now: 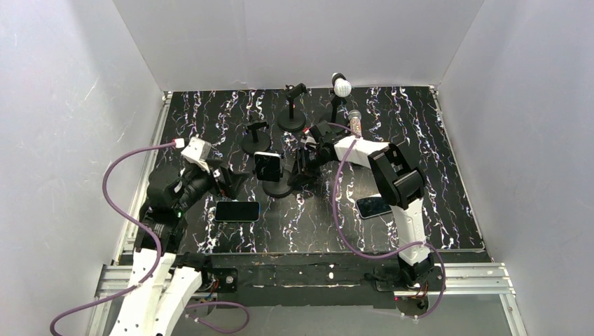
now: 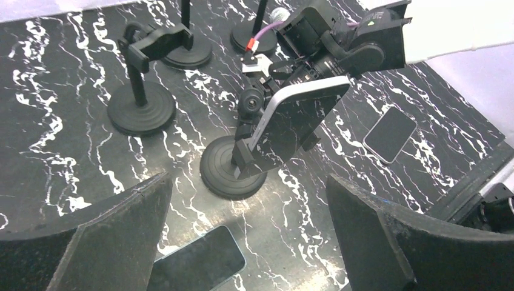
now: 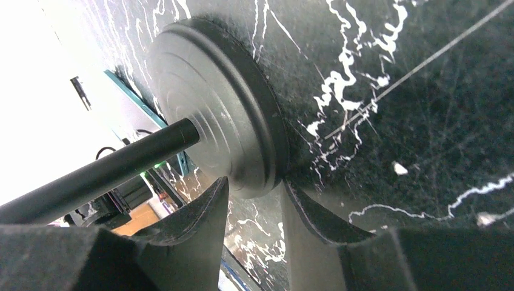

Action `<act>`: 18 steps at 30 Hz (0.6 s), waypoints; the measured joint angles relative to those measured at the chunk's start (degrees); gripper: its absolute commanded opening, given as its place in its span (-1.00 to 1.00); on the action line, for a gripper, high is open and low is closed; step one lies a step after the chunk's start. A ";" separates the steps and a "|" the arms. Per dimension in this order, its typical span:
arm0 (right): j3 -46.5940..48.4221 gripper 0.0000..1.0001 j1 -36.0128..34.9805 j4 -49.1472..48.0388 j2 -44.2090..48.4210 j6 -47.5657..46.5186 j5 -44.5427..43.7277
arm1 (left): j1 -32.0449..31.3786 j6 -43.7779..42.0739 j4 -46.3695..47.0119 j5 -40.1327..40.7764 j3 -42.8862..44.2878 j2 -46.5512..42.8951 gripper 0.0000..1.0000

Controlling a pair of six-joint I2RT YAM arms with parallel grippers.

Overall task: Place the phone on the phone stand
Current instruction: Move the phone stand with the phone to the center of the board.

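Observation:
A dark phone sits clamped in a black phone stand at mid-table. In the left wrist view the phone leans on its stand above the round base. My right gripper is low beside that base. In its wrist view the jaws stand a narrow gap apart with the base's rim between their tips. My left gripper is wide open and empty, hovering by a second phone that lies flat on the table.
A third phone lies flat at the right. Two empty stands stand behind; the nearer also shows in the left wrist view. A stand with a white ball top is at the back. White walls enclose the table.

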State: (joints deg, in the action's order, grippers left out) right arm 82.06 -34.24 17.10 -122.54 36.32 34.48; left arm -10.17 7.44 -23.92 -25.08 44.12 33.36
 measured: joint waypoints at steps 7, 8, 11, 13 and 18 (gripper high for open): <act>2.93 -0.10 -0.96 1.22 -1.53 0.00 -0.33 | 0.00 -0.28 -0.37 2.67 0.55 -1.75 0.99; 3.26 -0.10 -1.18 1.29 -1.70 0.07 -0.44 | 0.00 -0.31 -0.70 2.80 1.05 -1.55 0.99; 4.52 -0.10 -2.01 1.57 -2.49 0.37 -0.50 | 0.00 -0.35 -1.70 2.84 3.82 -0.83 0.99; 5.42 -0.10 -2.62 1.66 -3.13 0.72 -0.42 | 0.00 -0.31 -1.81 2.71 5.90 -0.48 0.99; 7.13 -0.10 -4.07 1.70 -4.26 1.25 -0.24 | 0.00 0.09 -1.73 1.77 9.16 -0.39 0.99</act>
State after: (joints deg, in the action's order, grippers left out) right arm 89.19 -38.30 18.81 -126.80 37.56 34.24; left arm -10.17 7.53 -25.65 -23.31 53.28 32.97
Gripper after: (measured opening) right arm 0.448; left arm 0.992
